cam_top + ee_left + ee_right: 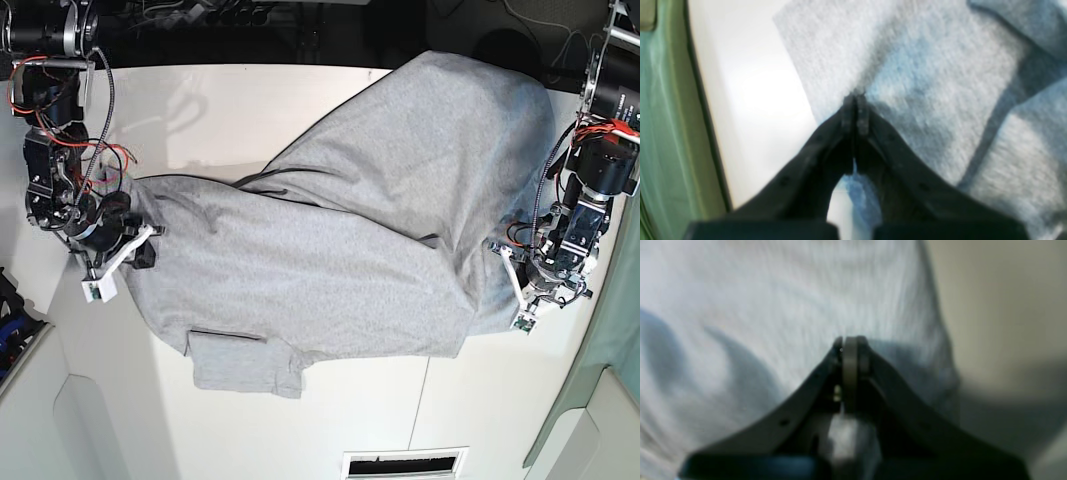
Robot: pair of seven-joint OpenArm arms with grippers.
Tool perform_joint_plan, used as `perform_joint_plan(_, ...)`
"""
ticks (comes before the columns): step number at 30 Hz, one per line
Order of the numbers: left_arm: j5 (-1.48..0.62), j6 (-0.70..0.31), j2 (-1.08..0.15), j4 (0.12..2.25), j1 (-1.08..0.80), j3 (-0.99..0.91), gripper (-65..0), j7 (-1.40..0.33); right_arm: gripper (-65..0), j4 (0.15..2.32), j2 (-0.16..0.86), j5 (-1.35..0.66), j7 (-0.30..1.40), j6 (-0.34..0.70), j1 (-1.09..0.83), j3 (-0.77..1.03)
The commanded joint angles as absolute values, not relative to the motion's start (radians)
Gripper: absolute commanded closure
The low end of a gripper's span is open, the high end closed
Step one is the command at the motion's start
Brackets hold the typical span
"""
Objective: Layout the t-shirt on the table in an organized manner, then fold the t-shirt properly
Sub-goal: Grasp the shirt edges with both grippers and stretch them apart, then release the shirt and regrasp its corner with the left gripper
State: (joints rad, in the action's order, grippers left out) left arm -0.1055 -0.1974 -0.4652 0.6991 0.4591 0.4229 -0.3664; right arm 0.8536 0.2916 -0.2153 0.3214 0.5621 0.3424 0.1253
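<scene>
The light grey t-shirt (pixel 340 260) lies crumpled across the white table (pixel 230 110), its upper part bunched toward the back right and a sleeve (pixel 245 362) near the front edge. My left gripper (pixel 500 252) is at the shirt's right edge, shut on the fabric. In the left wrist view the left gripper (pixel 856 100) pinches the t-shirt (pixel 933 83), with cloth running between its fingers. My right gripper (pixel 150 238) is shut on the shirt's left edge. The right wrist view shows the right gripper (pixel 850 341) closed, with the t-shirt (pixel 773 300) bunched in it. No lettering shows.
A green curtain (pixel 600 350) hangs past the table's right edge (pixel 711 133). Dark equipment and cables (pixel 250 20) line the back. A vent slot (pixel 405 465) sits below the front edge. Bare tabletop (pixel 120 400) shows at the front left.
</scene>
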Motion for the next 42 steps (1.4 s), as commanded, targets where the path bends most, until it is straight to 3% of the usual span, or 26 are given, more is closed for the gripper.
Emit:
perform_joint_plan(1, -0.104, -0.206, -0.477, 0.706, 0.467, 0.418, 0.0, -0.386, 0.0, 0.855, 0.318, -0.200, 0.315, 0.559, 0.370, 0.120)
perform_joint_plan(9, -0.072, -0.176, -0.508, 0.701, 0.469, 0.418, 0.0, -0.375, 0.0, 0.845, 0.435, -0.249, 0.310, 0.553, 0.308, 0.117)
perform_joint_plan(15, -0.070, -0.206, -0.497, 0.701, 0.485, 0.418, 0.0, -0.364, 0.0, 0.846, 0.501, -0.335, 0.310, 0.548, 0.268, 0.127)
perform_joint_plan(27, -0.105, -0.207, -0.478, 0.732, 0.540, 0.418, 0.0, -0.389, 0.0, 1.002, 0.513, -0.542, 0.319, 0.564, 0.255, 0.367)
perform_joint_plan(29, -0.173, -0.227, -0.501, 0.789, 0.546, 0.418, -5.5, -0.412, 0.0, 1.048, 0.523, -0.542, 0.375, 0.561, 0.254, 0.412)
perform_joint_plan(30, -0.212, -0.243, -0.516, 0.828, 0.545, 0.418, -8.0, -0.433, -1.0, 1.067, 0.530, -0.542, 0.413, 0.556, 0.254, 0.434)
perform_joint_plan(32, -0.297, -0.267, -0.547, 0.913, 0.542, 0.418, -10.5, -0.488, -10.1, 1.089, 0.551, -0.543, 0.479, 0.553, 0.252, 0.475)
perform_joint_plan(35, -0.415, -0.314, -0.599, 1.049, 0.513, 0.418, -10.6, -0.564, -20.6, 1.089, 0.603, -0.543, 0.532, 0.554, 0.234, 0.520)
perform_joint_plan(42, -0.490, -0.352, -0.700, 1.380, 0.321, 0.418, -10.6, -0.635, -22.3, 1.089, 0.736, -0.561, 0.532, 0.575, 0.080, 0.509)
